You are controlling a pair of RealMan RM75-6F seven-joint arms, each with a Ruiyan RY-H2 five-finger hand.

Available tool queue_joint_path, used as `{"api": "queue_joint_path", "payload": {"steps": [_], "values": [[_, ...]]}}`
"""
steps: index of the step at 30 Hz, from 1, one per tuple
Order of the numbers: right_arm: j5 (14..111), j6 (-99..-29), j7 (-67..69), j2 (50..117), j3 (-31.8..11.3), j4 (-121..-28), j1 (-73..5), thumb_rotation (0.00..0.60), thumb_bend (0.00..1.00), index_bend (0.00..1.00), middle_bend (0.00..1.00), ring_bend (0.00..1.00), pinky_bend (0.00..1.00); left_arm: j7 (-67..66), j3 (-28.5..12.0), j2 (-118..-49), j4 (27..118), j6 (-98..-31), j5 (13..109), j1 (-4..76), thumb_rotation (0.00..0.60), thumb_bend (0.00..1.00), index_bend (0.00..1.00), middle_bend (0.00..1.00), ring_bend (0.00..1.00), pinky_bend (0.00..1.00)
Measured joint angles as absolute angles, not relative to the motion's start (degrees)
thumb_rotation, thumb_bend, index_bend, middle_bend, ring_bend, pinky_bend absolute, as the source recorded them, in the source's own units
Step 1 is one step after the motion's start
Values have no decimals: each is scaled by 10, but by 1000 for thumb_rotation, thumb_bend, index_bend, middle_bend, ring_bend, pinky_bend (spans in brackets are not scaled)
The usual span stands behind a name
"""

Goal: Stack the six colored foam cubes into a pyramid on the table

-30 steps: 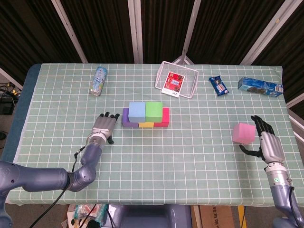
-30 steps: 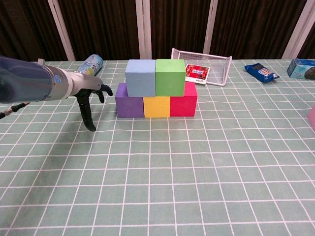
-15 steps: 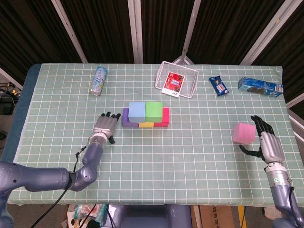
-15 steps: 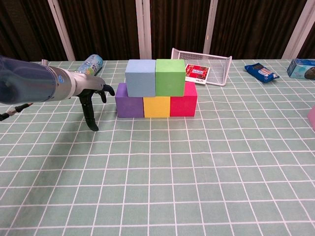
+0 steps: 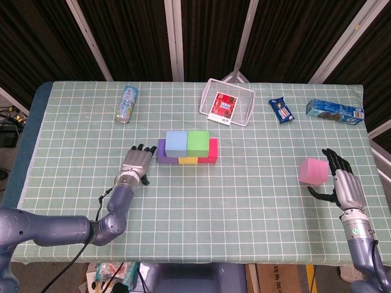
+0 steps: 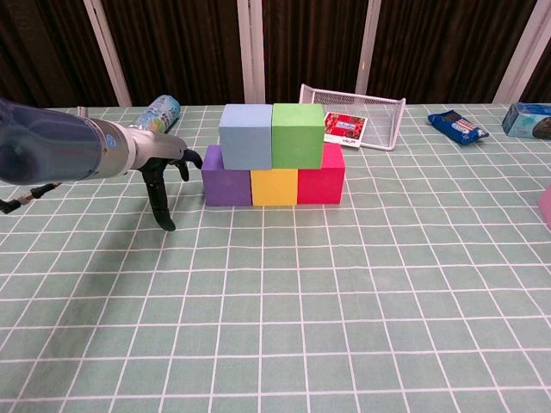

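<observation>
Right hand [image 5: 342,183] sits with fingers spread and empty just beside the pink cube [image 5: 313,171], which rests on the table [image 5: 244,201] well apart from the stack. Five cubes are placed: purple [image 6: 225,186], yellow [image 6: 274,187] and red [image 6: 321,183] below, blue [image 6: 245,136] and green [image 6: 298,135] above. Left hand [image 5: 137,163], open, idles near the purple one. Likely next: grasp pink and crown the pyramid. Chest view crops pink almost entirely.
</observation>
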State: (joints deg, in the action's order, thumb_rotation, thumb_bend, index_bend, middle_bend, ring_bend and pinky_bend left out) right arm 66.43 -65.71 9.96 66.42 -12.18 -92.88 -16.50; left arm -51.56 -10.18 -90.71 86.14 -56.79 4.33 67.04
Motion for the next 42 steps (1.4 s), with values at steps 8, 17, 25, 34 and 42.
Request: {"api": "queue_joint_path", "payload": {"steps": [8, 17, 25, 34, 42], "values": [[665, -657, 100, 664, -122, -929, -165, 600, 266, 0, 0, 0, 0, -517, -103, -910, 859, -568, 44, 671, 600, 167, 10, 110, 10, 107], [666, -655, 99, 664, -120, -929, -165, 600, 266, 0, 0, 0, 0, -516, -105, -907, 861, -568, 45, 670, 600, 167, 10, 110, 10, 107], [668, -652, 99, 662, -118, -930, -166, 600, 267, 0, 0, 0, 0, -512, -101, -893, 876, -572, 51, 662, 600, 167, 11, 113, 10, 107], [671, -656, 92, 662, -115, -930, -165, 600, 267, 0, 0, 0, 0, -472, -95, -827, 960, -608, 122, 626, 600, 167, 11, 112, 10, 107], [675, -662, 77, 663, -113, -931, -165, 600, 266, 0, 0, 0, 0, -389, -78, -757, 1049, -670, 255, 553, 600, 148, 0, 73, 3, 94]]}}
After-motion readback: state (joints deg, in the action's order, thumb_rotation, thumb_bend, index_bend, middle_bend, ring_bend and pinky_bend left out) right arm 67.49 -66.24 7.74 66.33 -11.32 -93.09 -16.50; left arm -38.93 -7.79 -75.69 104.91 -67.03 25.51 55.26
